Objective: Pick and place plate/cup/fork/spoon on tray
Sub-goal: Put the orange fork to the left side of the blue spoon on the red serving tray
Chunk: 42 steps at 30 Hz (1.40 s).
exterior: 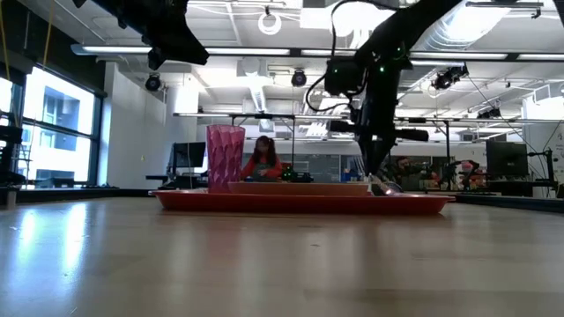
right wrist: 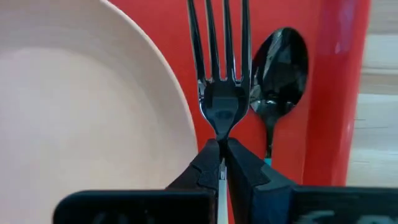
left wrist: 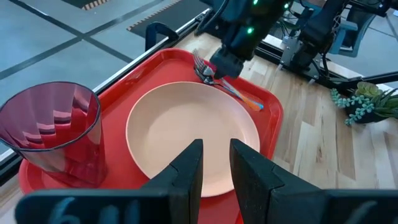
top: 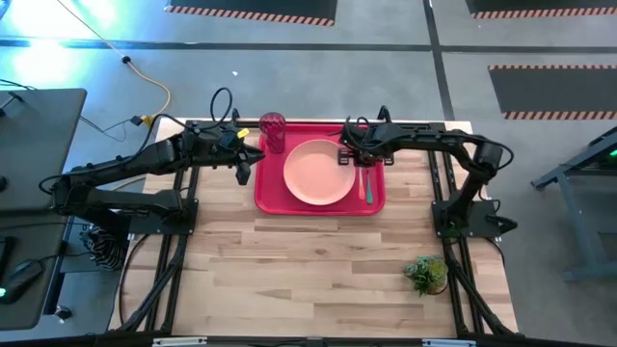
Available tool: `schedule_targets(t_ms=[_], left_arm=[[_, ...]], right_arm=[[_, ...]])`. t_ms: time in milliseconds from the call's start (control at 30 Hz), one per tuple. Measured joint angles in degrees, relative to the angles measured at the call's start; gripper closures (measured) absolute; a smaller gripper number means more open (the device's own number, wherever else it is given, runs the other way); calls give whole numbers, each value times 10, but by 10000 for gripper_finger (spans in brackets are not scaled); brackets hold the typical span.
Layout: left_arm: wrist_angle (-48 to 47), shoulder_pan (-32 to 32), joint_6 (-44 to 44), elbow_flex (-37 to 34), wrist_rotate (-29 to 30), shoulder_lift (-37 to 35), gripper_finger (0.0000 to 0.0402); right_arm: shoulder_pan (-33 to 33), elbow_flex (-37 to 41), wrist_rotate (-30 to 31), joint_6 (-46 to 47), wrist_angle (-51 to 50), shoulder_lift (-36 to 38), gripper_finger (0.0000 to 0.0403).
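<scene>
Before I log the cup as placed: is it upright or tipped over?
Upright. The cup stands on the tray in the low view, and the left wrist view shows its open mouth facing up.

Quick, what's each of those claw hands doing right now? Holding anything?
Left gripper: open, empty, above the tray's left edge.
Right gripper: shut on the fork, over the tray.

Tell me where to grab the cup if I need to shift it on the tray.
Take the cup by its side wall near the rim, coming level from the left gripper side. It stands upright in the tray corner with the plate close beside it, so that outer side is freest.
</scene>
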<state>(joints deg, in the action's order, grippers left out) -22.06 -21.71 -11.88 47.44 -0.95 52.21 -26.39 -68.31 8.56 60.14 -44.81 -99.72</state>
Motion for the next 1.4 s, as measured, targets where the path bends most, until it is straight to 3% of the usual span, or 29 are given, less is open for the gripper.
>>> schedule_targets(t_ms=[800,1400], left_arm=[[0,0,1,0,0,0,332],[-1,0,1,0,0,0,332]], right_arm=[[-26,0,-57,14,27,-73,402],[-33,0,-45,16,27,-72,389]])
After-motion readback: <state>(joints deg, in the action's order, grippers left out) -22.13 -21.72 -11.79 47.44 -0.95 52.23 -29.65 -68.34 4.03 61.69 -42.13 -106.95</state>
